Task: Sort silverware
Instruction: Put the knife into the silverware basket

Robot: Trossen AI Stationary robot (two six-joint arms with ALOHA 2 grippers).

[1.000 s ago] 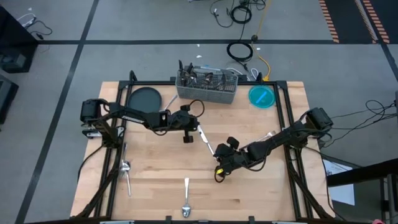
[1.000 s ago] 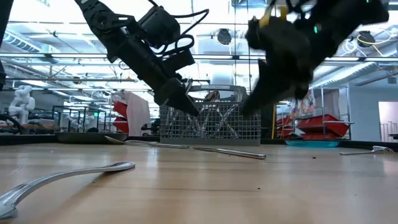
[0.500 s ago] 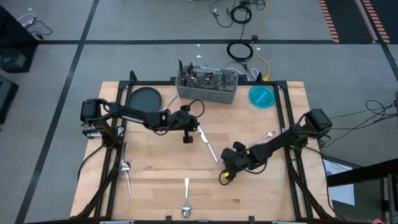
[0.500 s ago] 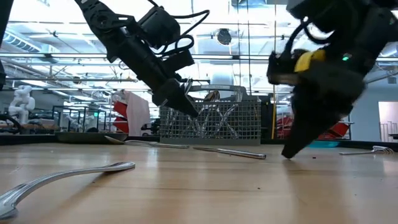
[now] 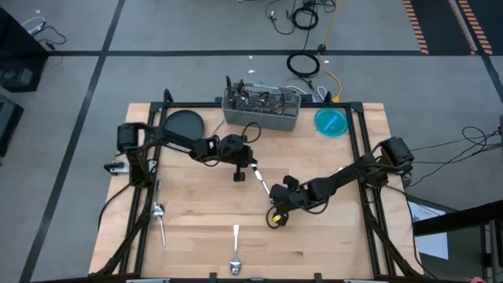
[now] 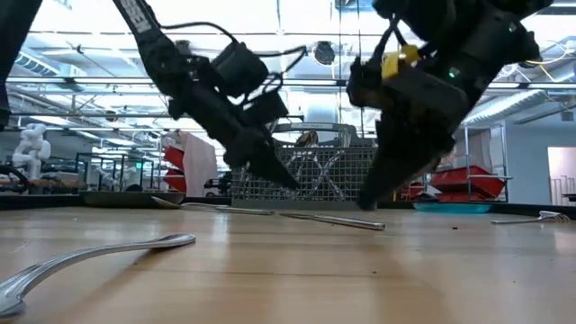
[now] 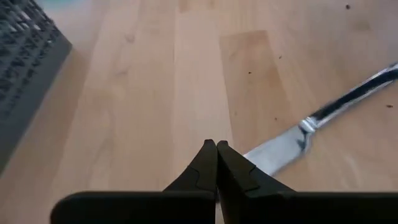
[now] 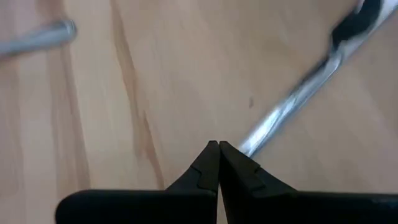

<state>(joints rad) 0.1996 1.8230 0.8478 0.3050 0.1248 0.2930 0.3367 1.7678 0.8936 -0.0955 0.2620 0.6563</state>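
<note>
High view: left pincer (image 5: 238, 174) hovering closed and empty near the bench (image 5: 330, 251) centre, beside a knife (image 5: 261, 181) lying mid-bench. Right pincer (image 5: 273, 221) closed, empty, just past the knife's other end. Spoons lying at the near edge (image 5: 235, 253) and left edge (image 5: 159, 216); more silverware standing in the caddy (image 5: 262, 109) at the far edge.

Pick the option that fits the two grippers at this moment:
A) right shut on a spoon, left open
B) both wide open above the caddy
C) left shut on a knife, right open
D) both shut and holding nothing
D: the left gripper and the right gripper each show their fingertips pressed together with nothing between them, and the knife lies on the wooden table beside the left one.
</note>
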